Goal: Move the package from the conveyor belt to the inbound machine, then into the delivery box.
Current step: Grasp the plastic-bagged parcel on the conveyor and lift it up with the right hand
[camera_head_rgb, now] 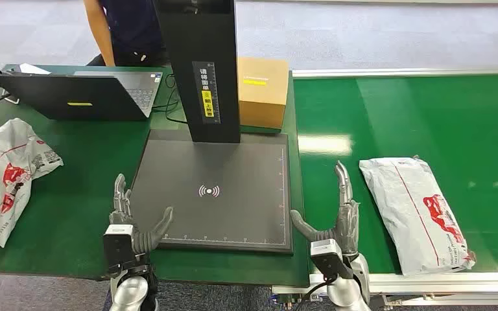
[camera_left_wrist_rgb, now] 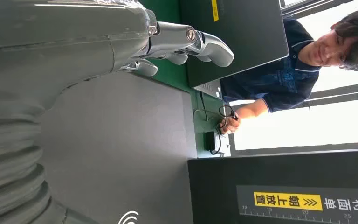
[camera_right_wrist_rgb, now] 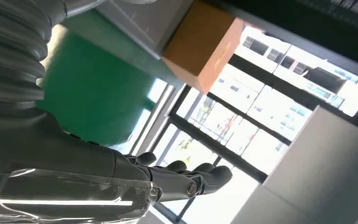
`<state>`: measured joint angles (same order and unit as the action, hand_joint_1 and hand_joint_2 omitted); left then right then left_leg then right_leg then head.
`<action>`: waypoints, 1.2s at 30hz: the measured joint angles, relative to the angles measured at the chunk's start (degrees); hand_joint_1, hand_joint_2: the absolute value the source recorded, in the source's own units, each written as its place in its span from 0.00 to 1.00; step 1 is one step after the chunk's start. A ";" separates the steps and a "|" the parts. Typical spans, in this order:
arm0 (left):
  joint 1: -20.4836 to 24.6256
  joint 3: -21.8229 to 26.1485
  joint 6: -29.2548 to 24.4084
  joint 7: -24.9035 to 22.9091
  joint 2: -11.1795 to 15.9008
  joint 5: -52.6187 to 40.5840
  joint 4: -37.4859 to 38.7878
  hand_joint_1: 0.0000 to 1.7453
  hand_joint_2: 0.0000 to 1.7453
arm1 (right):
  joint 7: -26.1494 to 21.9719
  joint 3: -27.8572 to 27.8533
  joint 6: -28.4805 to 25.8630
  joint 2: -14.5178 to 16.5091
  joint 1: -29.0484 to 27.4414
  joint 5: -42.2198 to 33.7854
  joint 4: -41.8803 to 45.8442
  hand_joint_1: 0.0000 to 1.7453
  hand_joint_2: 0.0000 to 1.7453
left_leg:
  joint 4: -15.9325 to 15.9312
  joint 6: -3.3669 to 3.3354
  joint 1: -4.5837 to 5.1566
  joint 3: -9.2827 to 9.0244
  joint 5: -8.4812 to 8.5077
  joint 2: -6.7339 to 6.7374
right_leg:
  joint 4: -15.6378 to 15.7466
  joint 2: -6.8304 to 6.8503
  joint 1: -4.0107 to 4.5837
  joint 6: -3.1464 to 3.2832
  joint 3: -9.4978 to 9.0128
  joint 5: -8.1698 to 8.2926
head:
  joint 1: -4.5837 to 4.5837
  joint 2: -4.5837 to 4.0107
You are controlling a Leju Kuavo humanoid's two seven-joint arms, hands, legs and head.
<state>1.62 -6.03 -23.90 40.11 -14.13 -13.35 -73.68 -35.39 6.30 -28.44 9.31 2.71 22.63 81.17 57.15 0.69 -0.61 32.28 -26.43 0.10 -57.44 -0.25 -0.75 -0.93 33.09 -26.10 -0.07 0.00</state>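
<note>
Both hands empty, fingers spread and pointing up. My left hand (camera_head_rgb: 128,217) sits at the near left corner of the scanner pad (camera_head_rgb: 217,194); my right hand (camera_head_rgb: 337,214) is at the pad's near right corner, right at the seam where the table meets the belt.

The package (camera_head_rgb: 418,210) — white mailer bag with red print — lies flat on the green conveyor belt (camera_head_rgb: 454,123), close to its near edge and just beside my right hand, not touching it. Nothing is on the pad, so I read this as the very first step: pickup not yet begun.

Next move, as I judge it: swing the right hand out over the bag and take it by the near end or a long edge. It's a soft, flat mailer (likely to sag and slide rather than lift cleanly), so the fingers must get under or pinch a fold. Then carry it across to the middle of the pad, under the black column (camera_head_rgb: 198,68).

A second white bag (camera_head_rgb: 6,175) lies at the left edge of the table. A laptop (camera_head_rgb: 71,94) stands at the far left corner, a cardboard box (camera_head_rgb: 262,91) behind the column, a person (camera_head_rgb: 126,29) beyond the far edge.
</note>
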 joint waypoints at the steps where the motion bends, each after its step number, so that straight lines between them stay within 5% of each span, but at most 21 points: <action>1: -0.11 0.04 0.04 0.00 0.01 0.09 -0.05 0.00 1.00 | -0.07 -0.33 -0.19 -0.13 -0.27 -0.37 0.24 0.00 1.00 | 0.00 0.00 0.00 0.00 0.00 0.00 | 0.00 0.00 0.00 0.00 0.00 0.00 | 0.00 0.00; 19: -0.59 0.83 1.58 0.00 0.54 -1.50 -0.42 0.00 1.00 | -0.99 -10.21 -1.08 -0.50 -6.34 -2.79 7.99 0.00 1.00 | 0.00 0.00 0.00 -0.01 -0.01 -0.01 | 0.00 0.01 0.00 -0.01 0.00 -0.01 | -0.01 0.00; 36: 0.05 0.60 -0.02 0.00 0.60 -0.15 -0.42 0.00 1.00 | 0.01 -12.54 -2.02 -0.46 -7.80 2.21 9.66 0.00 1.00 | 0.00 0.00 0.00 -0.01 -0.01 0.00 | 0.00 0.00 0.00 -0.01 -0.01 -0.01 | -0.01 0.00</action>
<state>1.67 -5.43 -23.92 40.11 -13.53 -13.50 -74.10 -35.37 -6.24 -30.45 8.85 -5.08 24.85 90.82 57.15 0.69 -0.61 32.27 -26.44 0.10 -57.44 -0.25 -0.76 -0.94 33.08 -26.11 -0.07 0.00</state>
